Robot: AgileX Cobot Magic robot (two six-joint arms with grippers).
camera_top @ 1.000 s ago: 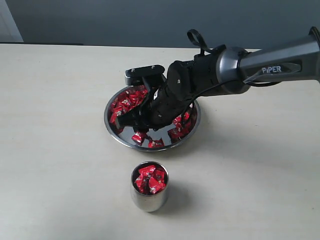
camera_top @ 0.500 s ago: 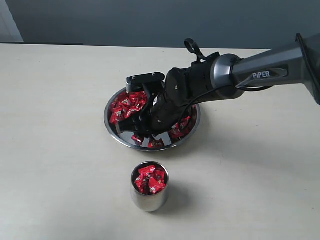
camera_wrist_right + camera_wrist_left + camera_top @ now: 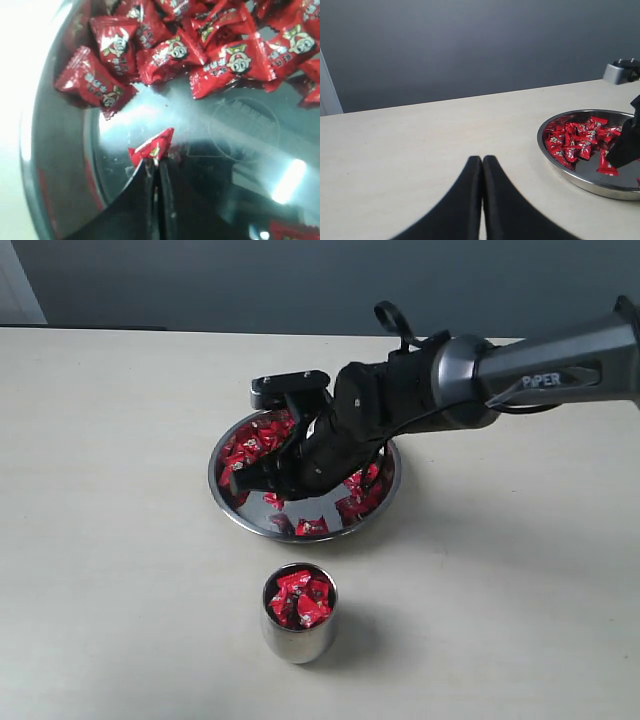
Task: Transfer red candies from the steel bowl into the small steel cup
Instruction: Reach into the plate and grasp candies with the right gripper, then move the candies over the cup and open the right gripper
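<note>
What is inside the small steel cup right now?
The small steel cup holds red candies piled nearly to its rim. Whatever lies under the top layer is covered.

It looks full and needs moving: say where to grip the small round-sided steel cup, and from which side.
Likely best: grip the small steel cup across its rounded wall below the rim, coming level from the side: it stands upright, handleless, and red wrapped candies fill its mouth.

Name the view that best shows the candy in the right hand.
The right wrist view: close up, the candy has one end clamped in the shut right hand above the steel bowl. The exterior and left wrist views show that hand over the bowl, with the candy at its fingertips, but from farther away.
</note>
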